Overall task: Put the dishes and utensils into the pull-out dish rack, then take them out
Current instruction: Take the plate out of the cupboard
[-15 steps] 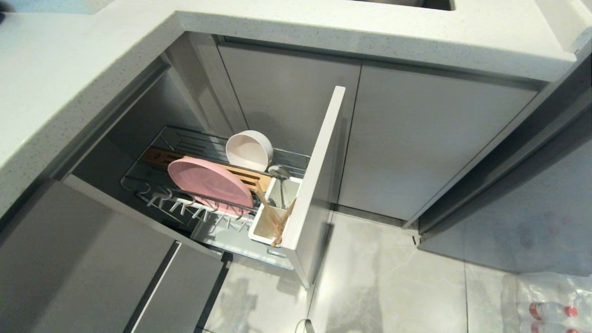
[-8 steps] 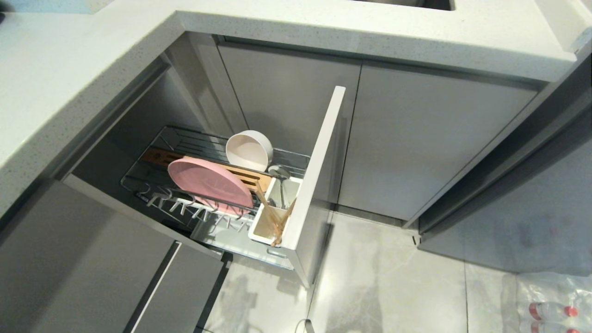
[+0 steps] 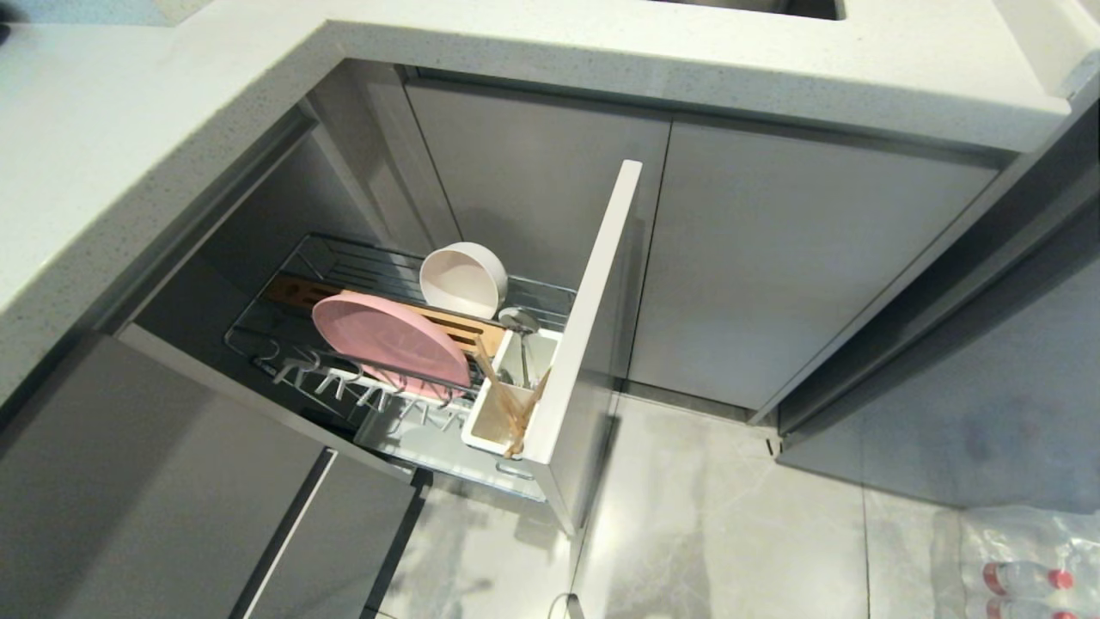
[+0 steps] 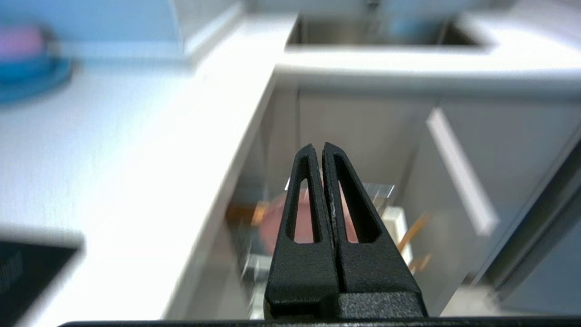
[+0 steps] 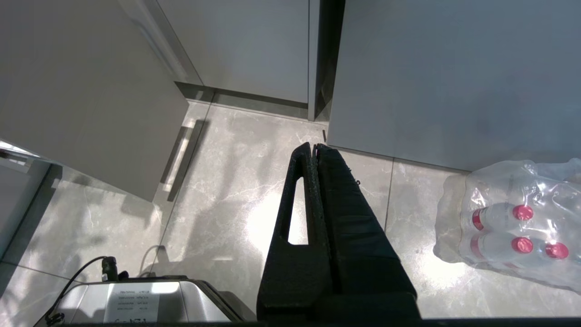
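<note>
The pull-out dish rack (image 3: 296, 262) stands drawn out from under the counter, its pale front panel (image 3: 593, 327) edge-on. A pink plate (image 3: 387, 337) stands in the prongs, a white bowl (image 3: 462, 279) leans behind it. Chopsticks (image 3: 507, 404) and a metal spoon (image 3: 518, 323) sit in the white utensil cup (image 3: 481, 438). Neither arm shows in the head view. My left gripper (image 4: 317, 147) is shut and empty, well above the rack, with the plate (image 4: 272, 218) blurred beyond it. My right gripper (image 5: 313, 146) is shut and empty, parked over the floor.
The speckled white countertop (image 3: 129, 129) wraps round the corner above the rack. Stacked blue and pink dishes (image 4: 27, 59) sit on it far off. Grey cabinet doors (image 3: 773, 266) close the right side. A pack of water bottles (image 5: 513, 227) lies on the tiled floor.
Nothing in the head view has moved: rack, dishes and utensils stand as before, and no arm has come into that view.
</note>
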### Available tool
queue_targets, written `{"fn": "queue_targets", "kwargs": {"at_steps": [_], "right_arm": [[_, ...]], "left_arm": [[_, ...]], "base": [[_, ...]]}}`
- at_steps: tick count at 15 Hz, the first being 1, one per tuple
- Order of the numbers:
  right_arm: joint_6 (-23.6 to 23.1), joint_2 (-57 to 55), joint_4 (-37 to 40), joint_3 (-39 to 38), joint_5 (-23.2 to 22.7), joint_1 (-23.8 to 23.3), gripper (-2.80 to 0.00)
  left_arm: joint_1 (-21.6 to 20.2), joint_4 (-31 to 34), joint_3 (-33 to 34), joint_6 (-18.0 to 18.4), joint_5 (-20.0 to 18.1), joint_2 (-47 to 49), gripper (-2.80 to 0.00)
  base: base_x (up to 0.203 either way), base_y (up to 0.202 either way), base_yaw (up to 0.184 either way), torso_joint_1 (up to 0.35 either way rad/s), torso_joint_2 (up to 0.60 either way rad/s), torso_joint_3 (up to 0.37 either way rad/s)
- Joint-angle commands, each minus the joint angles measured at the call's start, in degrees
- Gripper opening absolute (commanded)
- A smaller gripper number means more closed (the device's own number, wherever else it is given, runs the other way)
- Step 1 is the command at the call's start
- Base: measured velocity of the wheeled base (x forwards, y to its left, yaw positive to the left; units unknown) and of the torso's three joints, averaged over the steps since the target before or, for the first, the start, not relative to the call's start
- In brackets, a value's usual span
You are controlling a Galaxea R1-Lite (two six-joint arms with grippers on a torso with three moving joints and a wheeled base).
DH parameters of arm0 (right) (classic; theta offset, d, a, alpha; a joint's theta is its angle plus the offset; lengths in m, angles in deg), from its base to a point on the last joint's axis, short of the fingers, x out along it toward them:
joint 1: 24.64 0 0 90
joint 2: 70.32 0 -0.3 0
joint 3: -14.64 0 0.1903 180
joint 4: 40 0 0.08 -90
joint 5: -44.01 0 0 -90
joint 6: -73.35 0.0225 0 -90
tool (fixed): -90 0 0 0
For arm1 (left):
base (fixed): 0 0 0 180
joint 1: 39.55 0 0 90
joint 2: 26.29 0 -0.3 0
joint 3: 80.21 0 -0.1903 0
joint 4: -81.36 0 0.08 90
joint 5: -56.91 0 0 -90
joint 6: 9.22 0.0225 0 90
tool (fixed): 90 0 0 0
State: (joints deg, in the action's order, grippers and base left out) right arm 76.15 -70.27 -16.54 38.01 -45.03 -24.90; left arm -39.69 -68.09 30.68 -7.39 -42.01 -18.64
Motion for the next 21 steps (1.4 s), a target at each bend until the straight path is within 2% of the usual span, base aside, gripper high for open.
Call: {"fn": "queue_targets", "kwargs": {"at_steps": [1, 2, 4, 8, 9, 10, 12, 14, 15, 16, 17, 18, 21], "right_arm": [[0.01, -0.05, -0.01, -0.09, 0.00, 0.00, -2.80], [0.01, -0.05, -0.01, -0.09, 0.00, 0.00, -2.80], [0.01, -0.05, -0.01, -0.09, 0.00, 0.00, -2.80], [0.01, -0.05, -0.01, -0.09, 0.00, 0.00, -2.80], [0.01, -0.05, -0.01, -0.09, 0.00, 0.00, -2.80], [0.01, -0.05, -0.01, -0.09, 0.00, 0.00, -2.80], [0.01, -0.05, -0.01, -0.09, 0.00, 0.00, -2.80], [0.01, -0.05, -0.01, -0.09, 0.00, 0.00, -2.80], [0.01, -0.05, -0.01, -0.09, 0.00, 0.00, -2.80], [0.01, -0.05, -0.01, -0.09, 0.00, 0.00, -2.80], [0.01, -0.05, -0.01, -0.09, 0.00, 0.00, -2.80], [0.01, -0.05, -0.01, -0.09, 0.00, 0.00, -2.80], [0.01, -0.05, -0.01, -0.09, 0.00, 0.00, -2.80]], "left_arm": [[-0.05, 1.23, -10.62, -1.19, -0.83, 10.23, -2.80], [-0.36, 1.46, -15.52, -3.49, -1.30, 15.64, -2.80], [-1.09, 0.52, -25.51, -11.48, -0.70, 26.48, -2.80], [-0.63, 0.71, -46.36, -31.32, 10.72, 48.41, -2.80], [2.29, 2.34, -49.37, -34.64, 15.35, 52.63, -2.80], [7.22, 3.56, -50.88, -36.98, 20.08, 55.09, -2.80], [20.97, 5.29, -52.47, -40.98, 31.40, 59.86, -2.80], [35.16, 6.25, -51.68, -44.85, 44.65, 64.67, -2.80], [41.18, 6.95, -50.67, -47.03, 51.60, 67.47, -2.80], [45.27, 8.59, -48.91, -50.57, 57.85, 70.86, -2.80], [47.15, 11.28, -46.22, -55.00, 61.19, 72.90, -2.80], [47.81, 14.00, -43.34, -58.81, 62.42, 74.31, -2.80], [47.88, 16.13, -38.97, -67.79, 63.13, 78.89, -2.80]], "base": [[0.000, 0.000, 0.000, 0.000, 0.00, 0.000], [0.000, 0.000, 0.000, 0.000, 0.00, 0.000], [0.000, 0.000, 0.000, 0.000, 0.00, 0.000], [0.000, 0.000, 0.000, 0.000, 0.00, 0.000], [0.000, 0.000, 0.000, 0.000, 0.00, 0.000], [0.000, 0.000, 0.000, 0.000, 0.00, 0.000], [0.000, 0.000, 0.000, 0.000, 0.00, 0.000], [0.000, 0.000, 0.000, 0.000, 0.00, 0.000], [0.000, 0.000, 0.000, 0.000, 0.00, 0.000], [0.000, 0.000, 0.000, 0.000, 0.00, 0.000], [0.000, 0.000, 0.000, 0.000, 0.00, 0.000], [0.000, 0.000, 0.000, 0.000, 0.00, 0.000], [0.000, 0.000, 0.000, 0.000, 0.00, 0.000]]}}
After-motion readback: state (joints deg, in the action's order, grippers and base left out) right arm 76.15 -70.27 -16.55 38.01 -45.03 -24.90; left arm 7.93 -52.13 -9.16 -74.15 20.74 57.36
